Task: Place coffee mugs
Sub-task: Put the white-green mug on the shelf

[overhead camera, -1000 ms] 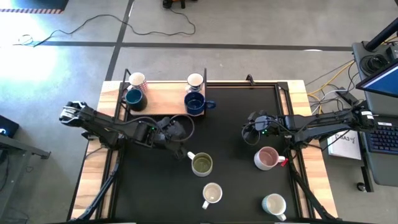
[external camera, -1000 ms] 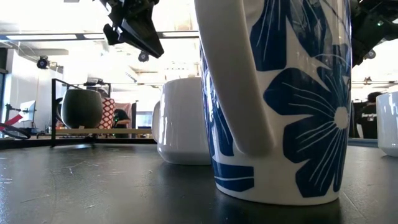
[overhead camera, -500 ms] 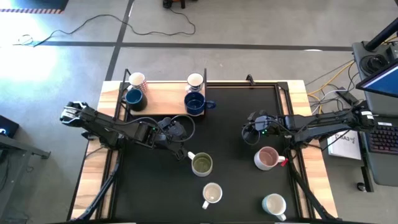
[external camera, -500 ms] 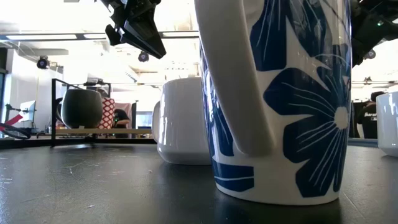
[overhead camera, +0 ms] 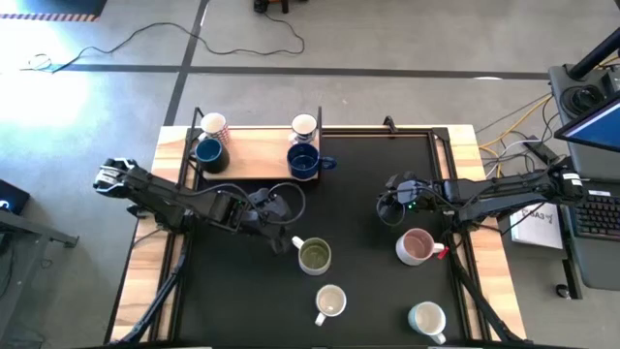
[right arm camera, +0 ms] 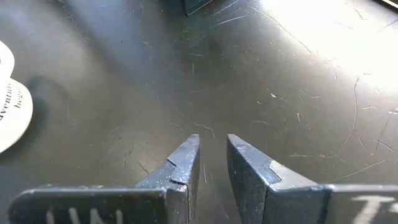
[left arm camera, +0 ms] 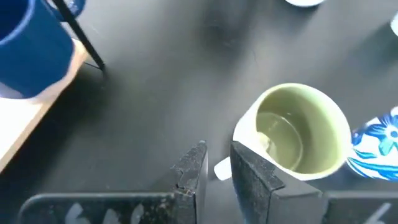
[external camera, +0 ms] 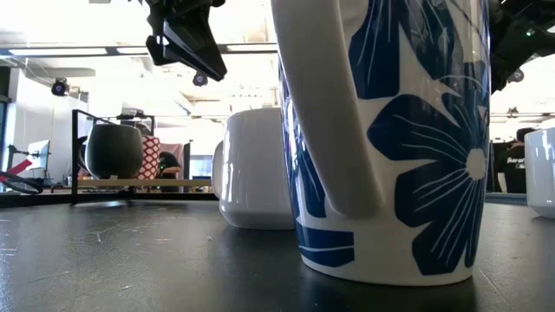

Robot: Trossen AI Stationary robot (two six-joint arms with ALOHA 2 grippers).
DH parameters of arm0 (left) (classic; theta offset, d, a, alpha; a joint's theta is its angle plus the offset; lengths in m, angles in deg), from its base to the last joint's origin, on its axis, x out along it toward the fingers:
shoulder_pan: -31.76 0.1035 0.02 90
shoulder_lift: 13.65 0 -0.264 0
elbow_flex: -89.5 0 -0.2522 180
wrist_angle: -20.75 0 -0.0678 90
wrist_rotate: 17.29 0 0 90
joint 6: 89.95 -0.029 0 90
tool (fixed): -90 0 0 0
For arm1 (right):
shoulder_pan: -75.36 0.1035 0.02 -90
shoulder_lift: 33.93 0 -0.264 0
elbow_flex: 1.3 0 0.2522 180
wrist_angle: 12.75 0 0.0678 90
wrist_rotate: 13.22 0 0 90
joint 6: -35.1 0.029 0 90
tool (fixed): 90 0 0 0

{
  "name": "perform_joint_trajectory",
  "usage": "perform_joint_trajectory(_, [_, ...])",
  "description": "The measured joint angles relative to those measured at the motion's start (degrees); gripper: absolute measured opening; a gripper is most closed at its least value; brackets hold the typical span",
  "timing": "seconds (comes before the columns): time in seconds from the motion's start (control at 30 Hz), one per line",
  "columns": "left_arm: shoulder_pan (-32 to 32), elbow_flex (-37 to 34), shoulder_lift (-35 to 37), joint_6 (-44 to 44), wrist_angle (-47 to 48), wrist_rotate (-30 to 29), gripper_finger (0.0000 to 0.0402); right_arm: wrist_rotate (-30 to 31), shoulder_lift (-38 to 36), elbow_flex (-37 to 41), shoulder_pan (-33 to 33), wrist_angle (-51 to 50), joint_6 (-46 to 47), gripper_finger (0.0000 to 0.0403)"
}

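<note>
An olive-green-inside mug (overhead camera: 314, 256) (left arm camera: 298, 134) stands on its base on the black mat, its white handle (left arm camera: 222, 169) pointing toward my left gripper. My left gripper (overhead camera: 283, 239) (left arm camera: 216, 168) (external camera: 195, 52) hovers above that handle, open by a narrow gap and touching nothing. A pink mug (overhead camera: 417, 246), a cream mug (overhead camera: 330, 302) and a blue-flowered mug (overhead camera: 427, 318) (external camera: 390, 130) also stand on the mat. My right gripper (overhead camera: 392, 208) (right arm camera: 208, 158) hangs over bare mat, far of the pink mug, with its fingers slightly apart.
A wooden shelf (overhead camera: 257, 145) at the far left carries two dark blue mugs (overhead camera: 208, 153) (overhead camera: 304, 160) and two printed white ones (overhead camera: 213, 124) (overhead camera: 303, 126). A thin black frame (overhead camera: 320, 116) edges the shelf. The pink mug with a printed white outside stands on the mat near my right gripper.
My left gripper has edged slightly toward the near edge, closer to the olive-green mug's handle, staying above it. The mugs and my right arm have kept still.
</note>
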Motion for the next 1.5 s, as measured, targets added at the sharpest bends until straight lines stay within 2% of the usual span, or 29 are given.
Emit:
perform_joint_trajectory(0.1, [-0.6,0.0,0.0,-2.1,0.0,2.5,0.0052,0.0,0.0,0.0,0.0,0.0,0.0,0.0068])
perform_joint_trajectory(0.3, [-1.6,-2.0,0.0,-3.2,0.0,3.1,0.0059,0.0,0.0,0.0,0.0,0.0,0.0,0.0068])
perform_joint_trajectory(0.47, [-1.6,-4.9,-0.1,-5.6,-2.1,3.7,0.0083,0.0,0.0,0.0,0.0,0.0,0.0,0.0068])
perform_joint_trajectory(0.6, [-1.8,-5.0,-0.1,-11.0,-6.9,3.7,0.0107,0.0,0.0,0.0,0.0,0.0,0.0,0.0068])
perform_joint_trajectory(0.73, [-2.2,-5.0,-0.1,-14.8,-7.4,3.8,0.0123,0.0,0.0,0.0,0.0,0.0,0.0,0.0068])
perform_joint_trajectory(0.93, [-2.2,-5.1,-2.1,-25.1,-13.2,13.3,0.0126,0.0,0.0,0.0,0.0,0.0,0.0,0.0068])
perform_joint_trajectory(1.03, [-2.2,-5.1,-3.7,-29.1,-14.6,16.1,0.0126,0.0,0.0,0.0,0.0,0.2,0.0,0.0068])
perform_joint_trajectory(1.23, [-2.2,-4.8,-6.4,-31.2,-19.6,21.2,0.0126,0.0,0.0,0.0,0.0,0.1,0.0,0.0068])
perform_joint_trajectory(1.4, [-2.4,-2.0,-10.8,-31.3,-18.9,24.4,0.0126,0.0,0.0,0.0,0.0,0.5,0.0,0.0068])
perform_joint_trajectory(1.5, [-2.4,1.5,-13.9,-33.6,-15.1,25.1,0.0126,0.0,0.0,0.0,0.0,0.5,0.0,0.0068])
